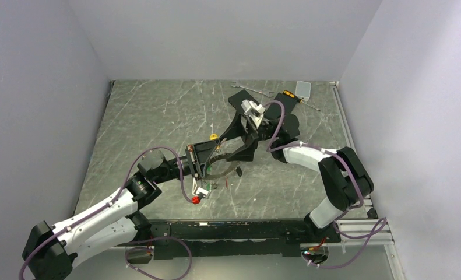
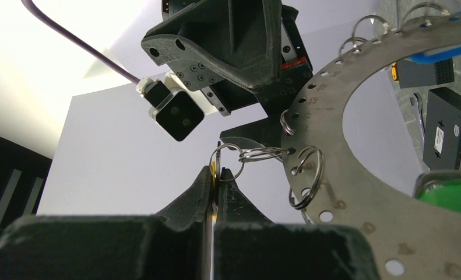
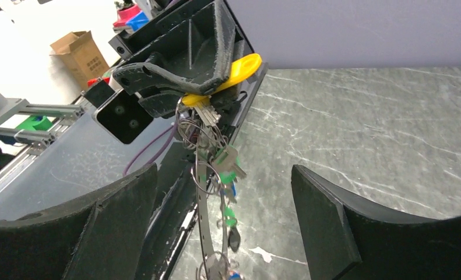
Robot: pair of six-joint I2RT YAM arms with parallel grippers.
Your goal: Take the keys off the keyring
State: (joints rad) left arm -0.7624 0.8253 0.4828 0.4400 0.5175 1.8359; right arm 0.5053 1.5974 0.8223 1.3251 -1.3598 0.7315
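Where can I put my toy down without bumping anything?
Bare: the far-left part of the table, between the left wall and the arms, and the near strip between the red key and the right arm. Crowded: the middle, where the left gripper and right gripper meet at the keyring, and the far edge with the wrench.

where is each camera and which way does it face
Top external: above and behind the bases, looking down on the table; both arms show.
Left wrist: looks past its shut left gripper at the keyring.
Right wrist: looks through the open right gripper at the left gripper.
Both wrist views share the keyring and yellow key.
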